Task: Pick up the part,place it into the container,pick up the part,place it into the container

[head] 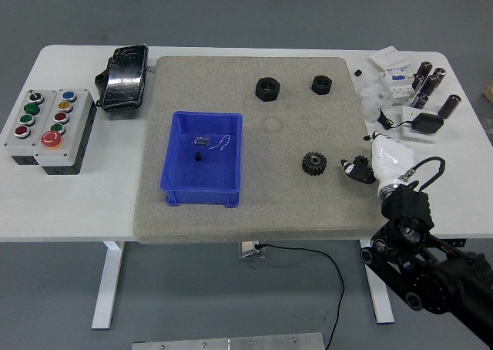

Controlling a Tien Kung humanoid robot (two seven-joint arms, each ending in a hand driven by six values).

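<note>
The right hand (362, 169) sits at the mat's right edge, fingers apparently loose and holding nothing, just beside the black gear (313, 163). The blue bin (202, 160) left of centre holds small bits too tiny to identify.

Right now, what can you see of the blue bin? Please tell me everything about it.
The blue bin is a rectangular open-top tray that looks like plastic, with straight walls and a thickened rim. It sits upright on the grey mat, left of the mat's centre, slightly turned. Inside lie a small dark piece with a thin white wire and a tiny black bit. Nothing else touches it; neither hand is near.
</note>
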